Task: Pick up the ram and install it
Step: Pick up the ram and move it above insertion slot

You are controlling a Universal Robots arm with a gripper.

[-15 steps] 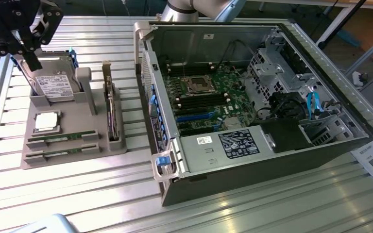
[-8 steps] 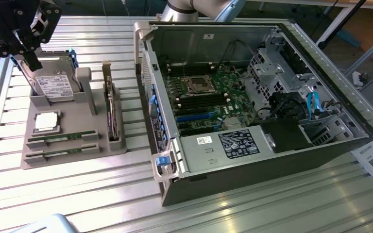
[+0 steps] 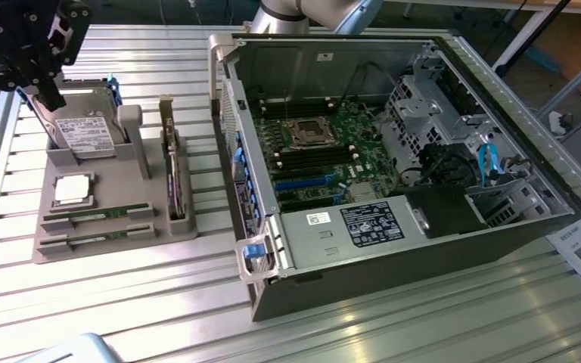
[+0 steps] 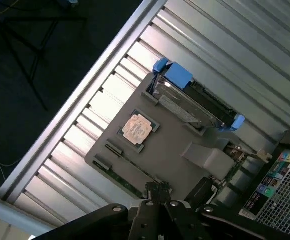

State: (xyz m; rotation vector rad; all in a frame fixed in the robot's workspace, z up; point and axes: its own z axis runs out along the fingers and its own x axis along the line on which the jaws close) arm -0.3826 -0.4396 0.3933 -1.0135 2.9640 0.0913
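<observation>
Two ram sticks, thin green boards, lie in slots at the near end of a grey holder tray (image 3: 119,193): one ram (image 3: 99,214) and a second ram (image 3: 97,239) in front of it. In the wrist view the ram (image 4: 131,164) sits below the silver processor chip (image 4: 136,129), with the other ram (image 4: 116,177) alongside. My gripper (image 3: 52,100) hangs at the exterior view's far left, above the hard drive end of the tray and apart from both sticks. Its fingers are shut with nothing between them, and my gripper (image 4: 158,189) looks down on the tray.
The tray also holds a hard drive (image 3: 87,132), the processor chip (image 3: 73,189) and an upright dark expansion card (image 3: 175,178). To the exterior view's right an open computer case (image 3: 392,227) shows its motherboard (image 3: 321,144) with dark memory slots. All rest on a ribbed metal table (image 3: 119,302).
</observation>
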